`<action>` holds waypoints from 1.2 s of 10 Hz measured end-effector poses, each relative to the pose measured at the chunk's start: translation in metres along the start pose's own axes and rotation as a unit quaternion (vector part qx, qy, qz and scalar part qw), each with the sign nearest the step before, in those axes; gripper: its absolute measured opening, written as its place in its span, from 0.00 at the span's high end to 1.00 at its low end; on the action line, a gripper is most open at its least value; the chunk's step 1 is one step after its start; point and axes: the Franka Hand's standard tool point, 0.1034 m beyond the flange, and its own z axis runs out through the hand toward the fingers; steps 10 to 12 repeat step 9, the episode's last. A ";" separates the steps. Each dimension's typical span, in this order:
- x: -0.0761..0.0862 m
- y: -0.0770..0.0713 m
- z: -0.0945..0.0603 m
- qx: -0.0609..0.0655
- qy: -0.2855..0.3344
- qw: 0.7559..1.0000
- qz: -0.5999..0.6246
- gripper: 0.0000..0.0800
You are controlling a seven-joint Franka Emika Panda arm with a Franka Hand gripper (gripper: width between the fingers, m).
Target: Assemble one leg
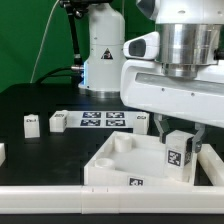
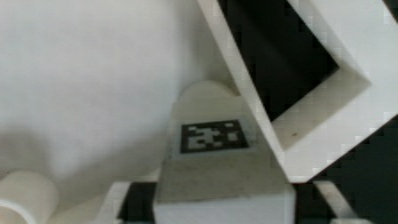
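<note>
My gripper (image 1: 178,134) is opening around the leg (image 1: 177,154), a small white block with a black-and-white code tag. The leg is upright over the near right corner of the white tray (image 1: 105,168). In the wrist view the leg (image 2: 215,150) runs out from between my dark fingers (image 2: 139,205), tag facing the camera, with my gripper (image 2: 217,202) opening around it. The tray's floor (image 2: 89,90) and raised rim (image 2: 329,110) lie beneath. I cannot tell whether the leg's lower end touches the tray.
The marker board (image 1: 100,120) lies behind the tray. Loose white blocks stand beside it at the exterior view's left (image 1: 31,123) (image 1: 59,120) and right (image 1: 140,121). Another white piece (image 1: 2,152) sits at the left edge. A white rail (image 1: 60,200) runs along the front.
</note>
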 end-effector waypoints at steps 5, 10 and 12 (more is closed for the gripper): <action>-0.001 0.000 0.001 0.000 -0.001 1.000 0.000 0.20; -0.001 0.000 0.001 0.000 -0.001 1.000 0.000 0.19; -0.001 0.000 0.001 0.000 -0.001 1.000 0.000 0.19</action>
